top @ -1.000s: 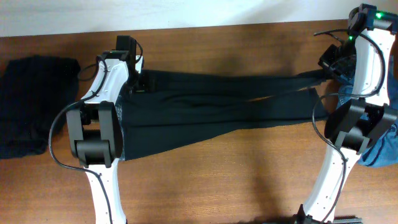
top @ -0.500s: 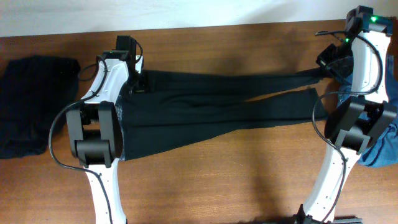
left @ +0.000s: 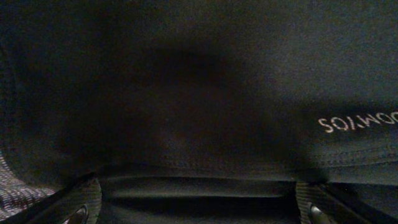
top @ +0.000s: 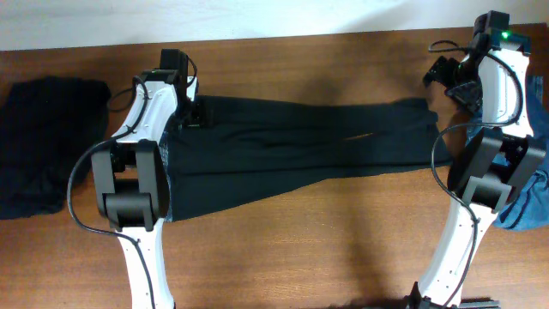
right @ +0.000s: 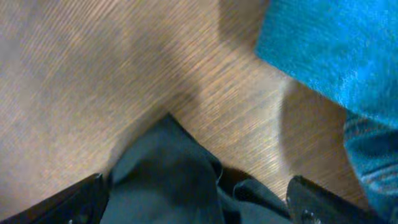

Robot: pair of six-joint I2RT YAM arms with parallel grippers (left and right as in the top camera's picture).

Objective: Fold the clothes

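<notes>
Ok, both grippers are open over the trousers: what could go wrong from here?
1. The trousers have uneven legs with a wrinkled split between them, so folding now could set creases.
2. The blue denim garment lies near the cuffs, so the right gripper might snag it too.

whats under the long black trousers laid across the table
The brown wooden table shows around the long black thin-fabric trousers, which lie spread on it. Whatever may sit beneath the fabric is covered and cannot be seen.
</notes>
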